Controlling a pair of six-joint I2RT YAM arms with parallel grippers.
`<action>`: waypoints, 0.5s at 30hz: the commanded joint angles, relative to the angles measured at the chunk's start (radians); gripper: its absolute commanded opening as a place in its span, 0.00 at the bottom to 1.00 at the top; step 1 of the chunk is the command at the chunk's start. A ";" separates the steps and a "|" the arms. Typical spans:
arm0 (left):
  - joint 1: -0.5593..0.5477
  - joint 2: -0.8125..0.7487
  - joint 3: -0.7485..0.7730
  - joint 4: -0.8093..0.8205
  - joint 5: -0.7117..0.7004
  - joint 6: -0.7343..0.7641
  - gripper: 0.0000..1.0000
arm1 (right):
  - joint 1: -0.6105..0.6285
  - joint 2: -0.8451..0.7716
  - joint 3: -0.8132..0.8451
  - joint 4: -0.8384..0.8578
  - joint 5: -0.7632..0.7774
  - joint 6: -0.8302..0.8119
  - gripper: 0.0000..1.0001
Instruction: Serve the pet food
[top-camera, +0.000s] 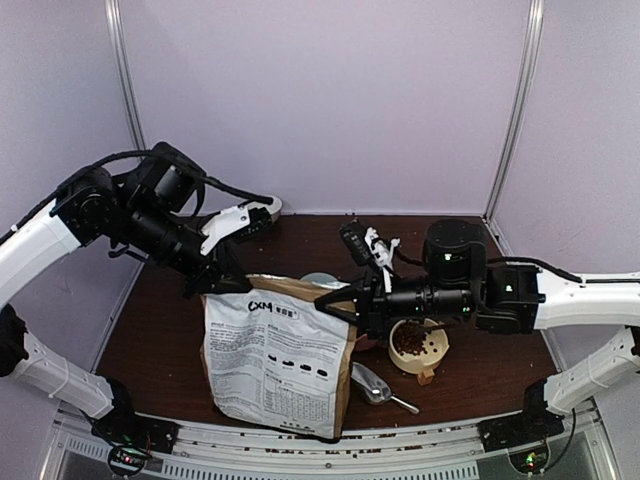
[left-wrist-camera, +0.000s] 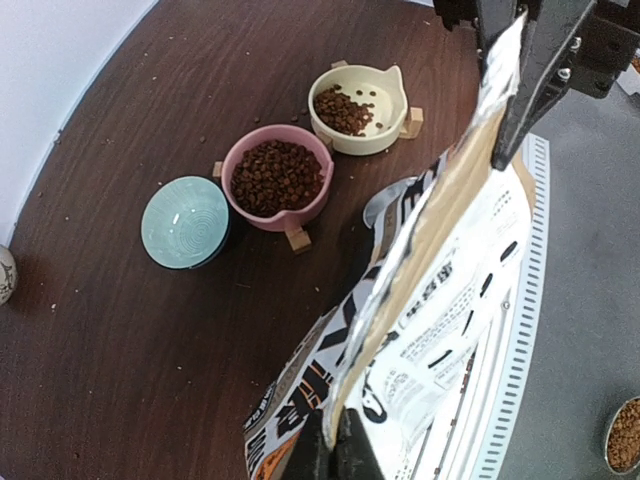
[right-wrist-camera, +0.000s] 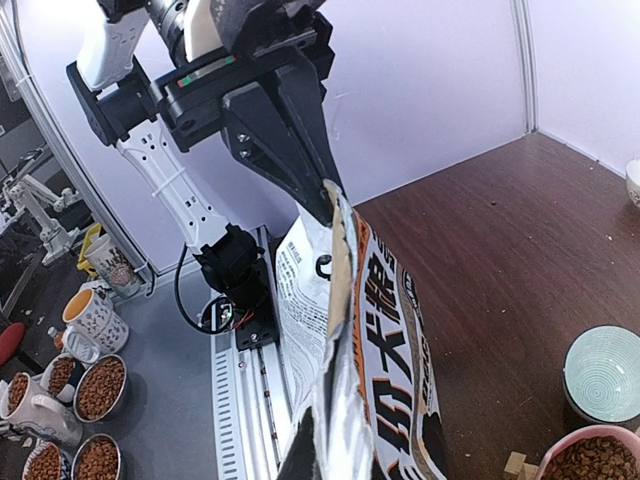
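Dark brown table (top-camera: 160, 330) boxed in by pale lilac walls (top-camera: 330, 100); a scatter of loose pellets lies on the wood. My left claw (right-wrist-camera: 323, 188) is pinched closed on one top corner of the printed paper bag (top-camera: 280, 360), and my right claw (left-wrist-camera: 505, 140) is clamped on the opposite end of the same top edge, so the bag's mouth is stretched taut between them. The bag stands upright near the front edge of the table; its bottom seems to rest on the surface, though I can't see that clearly. The pet food (left-wrist-camera: 275, 178) fills the pink bowl (left-wrist-camera: 300, 218), and a thinner layer sits in the cream bowl (left-wrist-camera: 360, 142) just beside it. A teal bowl (left-wrist-camera: 185, 222) stands on the pink one's other side. The metal scoop (top-camera: 370, 382) lies on the table between the bag and the cream bowl.
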 joint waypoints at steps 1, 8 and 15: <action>0.036 -0.023 -0.020 -0.068 -0.178 0.011 0.00 | -0.005 -0.072 -0.003 -0.011 0.013 -0.012 0.00; 0.057 -0.044 -0.029 -0.075 -0.293 0.011 0.07 | -0.010 -0.095 -0.017 -0.022 0.018 -0.017 0.00; 0.087 -0.060 -0.028 -0.079 -0.406 0.013 0.00 | -0.016 -0.113 -0.030 -0.028 0.021 -0.023 0.00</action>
